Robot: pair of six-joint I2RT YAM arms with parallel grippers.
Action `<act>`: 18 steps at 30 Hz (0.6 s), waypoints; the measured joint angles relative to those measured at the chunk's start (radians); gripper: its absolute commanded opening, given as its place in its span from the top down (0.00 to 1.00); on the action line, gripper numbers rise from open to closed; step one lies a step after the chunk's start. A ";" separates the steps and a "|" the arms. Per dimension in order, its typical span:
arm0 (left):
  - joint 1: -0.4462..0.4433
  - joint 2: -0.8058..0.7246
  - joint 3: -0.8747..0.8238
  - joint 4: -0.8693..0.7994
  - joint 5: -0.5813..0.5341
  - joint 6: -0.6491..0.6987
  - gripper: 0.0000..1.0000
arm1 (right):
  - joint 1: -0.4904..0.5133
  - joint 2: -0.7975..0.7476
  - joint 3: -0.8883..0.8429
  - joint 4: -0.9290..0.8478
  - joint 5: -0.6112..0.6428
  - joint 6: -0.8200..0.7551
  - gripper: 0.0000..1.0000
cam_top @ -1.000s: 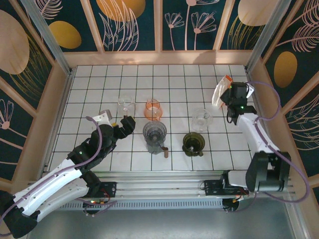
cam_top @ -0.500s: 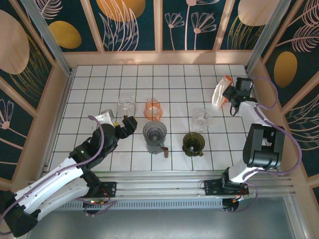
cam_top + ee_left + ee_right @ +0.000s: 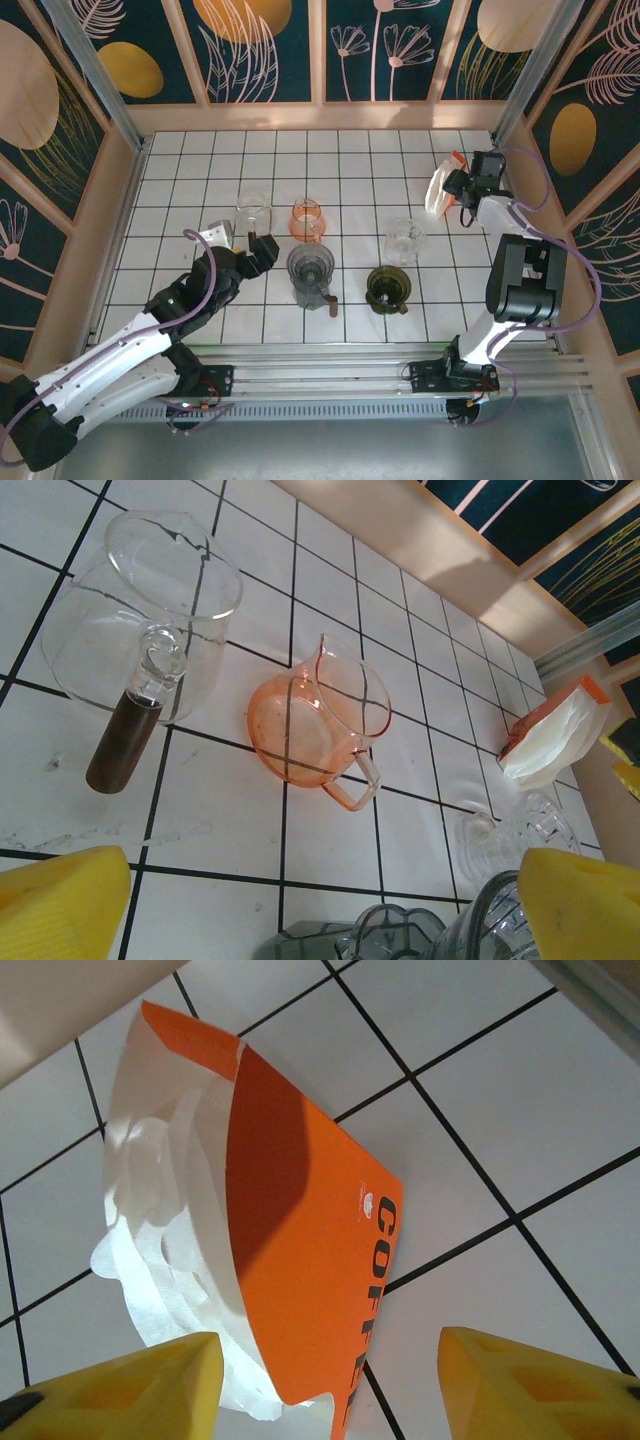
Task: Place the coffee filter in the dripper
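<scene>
Hovering with jaws apart by the orange pack (image 3: 300,1220) at 2 o'clock, the right gripper (image 3: 325,1385) should probably pinch the edge of one white filter (image 3: 150,1240) gently, since it looks thin, light and floppy.

Bright even light, soft shadows, sharp

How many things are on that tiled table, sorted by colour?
Clear: 2, clear jug and clear dripper
Orange: 1, orange jug
Grey: 2, grey dripper and grey jug
Green: 1, green dripper
Orange and white: 1, filter pack
Total: 7
</scene>
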 measured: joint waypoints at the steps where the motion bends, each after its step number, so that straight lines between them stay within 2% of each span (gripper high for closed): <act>1: 0.000 0.001 0.000 0.002 0.000 0.000 0.01 | 0.000 0.003 0.000 0.000 -0.001 -0.002 0.42; 14: 0.000 0.014 0.000 0.016 0.004 0.000 0.01 | 0.000 0.023 0.013 0.002 -0.006 -0.013 0.49; 18: 0.000 0.014 0.000 0.016 0.004 0.000 0.01 | 0.000 0.041 0.022 0.003 -0.006 -0.019 0.54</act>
